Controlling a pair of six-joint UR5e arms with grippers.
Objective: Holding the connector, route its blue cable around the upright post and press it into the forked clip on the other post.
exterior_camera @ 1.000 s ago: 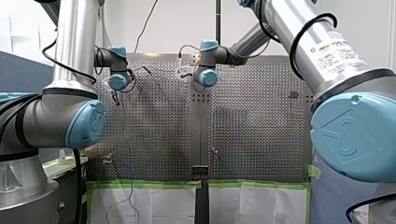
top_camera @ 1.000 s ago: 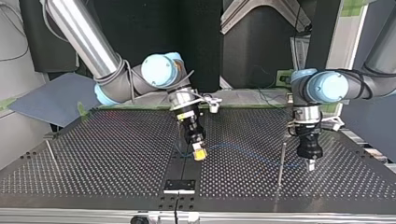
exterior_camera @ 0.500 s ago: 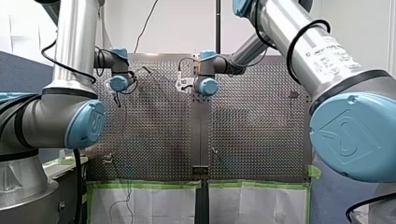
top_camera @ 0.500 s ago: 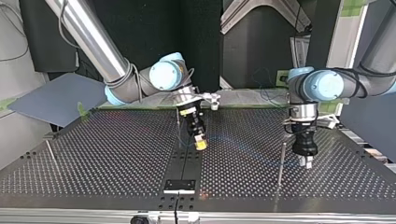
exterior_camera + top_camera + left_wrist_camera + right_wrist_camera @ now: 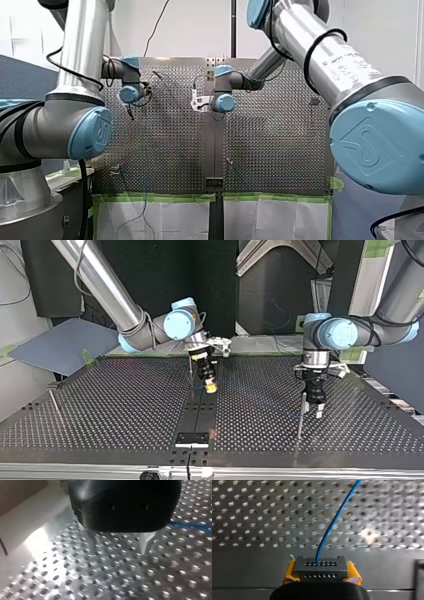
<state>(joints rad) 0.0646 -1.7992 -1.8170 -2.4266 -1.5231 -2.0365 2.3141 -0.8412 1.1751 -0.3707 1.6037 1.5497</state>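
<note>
A dark grey connector (image 5: 320, 568) sits between the yellow pads (image 5: 289, 573) of my right gripper (image 5: 320, 576), which is shut on it. Its blue cable (image 5: 334, 522) rises from the connector's top and curves away over the perforated table. In the top view my right gripper (image 5: 210, 386) hangs tilted over the table's middle strip, beside a thin post (image 5: 190, 374). My left gripper (image 5: 312, 411) stands next to another upright post (image 5: 300, 417). Its metal fingers (image 5: 147, 542) are spread with nothing between them. A stretch of blue cable (image 5: 192, 526) lies on the table beside it.
A third thin post (image 5: 55, 404) stands at the top view's left. A small black plate (image 5: 192, 438) lies on the middle strip near the table's front edge. Green tape (image 5: 160, 197) lines the table edge in the front view.
My left gripper has opened, letting go of the cable, and shifted leftward in the top view to beside the post. My right gripper carried the connector back, away from the black plate.
</note>
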